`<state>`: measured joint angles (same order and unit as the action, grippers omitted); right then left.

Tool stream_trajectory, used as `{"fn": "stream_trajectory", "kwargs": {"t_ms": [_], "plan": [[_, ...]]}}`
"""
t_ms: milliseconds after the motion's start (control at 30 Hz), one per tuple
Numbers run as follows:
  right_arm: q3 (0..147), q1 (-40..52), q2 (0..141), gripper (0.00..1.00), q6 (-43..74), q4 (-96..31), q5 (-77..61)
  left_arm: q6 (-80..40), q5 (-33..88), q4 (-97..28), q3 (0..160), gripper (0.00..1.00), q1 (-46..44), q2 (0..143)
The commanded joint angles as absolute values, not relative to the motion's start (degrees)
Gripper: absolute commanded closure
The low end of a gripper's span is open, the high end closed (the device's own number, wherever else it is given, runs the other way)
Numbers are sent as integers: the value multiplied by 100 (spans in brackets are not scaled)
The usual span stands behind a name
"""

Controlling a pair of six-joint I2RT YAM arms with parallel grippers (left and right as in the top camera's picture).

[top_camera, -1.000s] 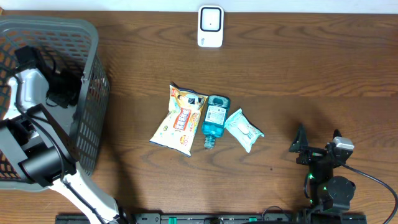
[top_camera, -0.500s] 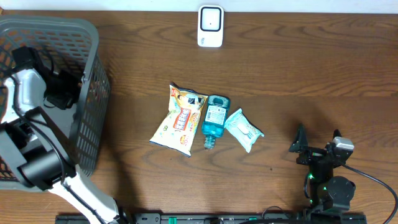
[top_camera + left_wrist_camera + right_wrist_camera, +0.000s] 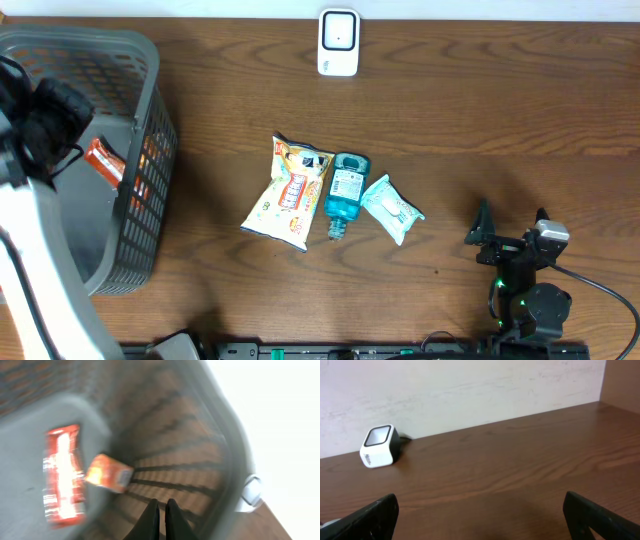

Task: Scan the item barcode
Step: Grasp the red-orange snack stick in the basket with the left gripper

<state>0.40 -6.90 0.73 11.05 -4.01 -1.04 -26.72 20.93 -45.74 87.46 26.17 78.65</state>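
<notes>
Overhead view puts the left gripper (image 3: 48, 112) in the upper left of the frame, above the grey plastic mesh basket (image 3: 150, 60). The left wrist view shows its fingers pressed together with nothing between them. A red foil packet (image 3: 62, 475) and an orange packet (image 3: 107, 474) lie on the basket floor below.

The likely candidates for scanning lie at centre frame: a yellow-and-white snack bag (image 3: 290, 192) and a teal plastic bottle (image 3: 345, 193) touching it, with a pale green wipes packet (image 3: 392, 208) just beside the bottle. The white boxy barcode scanner (image 3: 338, 42) stands at top centre. The right gripper (image 3: 510, 232), lower right, stands wide open and empty.

To do this well, the left jaws should probably open before descending. They should take one item by an edge, leave its printed code uncovered, and turn that face squarely toward the scanner window. The crinkly bag may need holding taut.
</notes>
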Motion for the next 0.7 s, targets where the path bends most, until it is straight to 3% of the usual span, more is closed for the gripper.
{"fn": "stream_trajectory", "kwargs": {"t_ms": [0,100,133,200,267,400,667], "plan": [[32,-720,54,1,1041,-414,-54,-2534,1669,-4442,8794,93,2185,7229],[32,-720,54,1,1041,-414,-56,-2536,399,-4482,8794,88,1848,6866],[32,-718,54,1,1041,-414,-56,-2536,-38,-4550,8794,73,1791,6834],[32,-718,54,1,1041,-414,-56,-2536,-537,-4742,8777,33,1787,6897],[32,-720,54,1,1041,-416,-56,-2534,-825,-4991,8726,12,1841,7076],[32,-718,54,1,1041,-414,-54,-2305,-1041,-5352,8635,5,2193,7948],[32,-720,54,1,1041,-414,-54,-1712,-1767,-5443,8635,5,2742,9216]]}}
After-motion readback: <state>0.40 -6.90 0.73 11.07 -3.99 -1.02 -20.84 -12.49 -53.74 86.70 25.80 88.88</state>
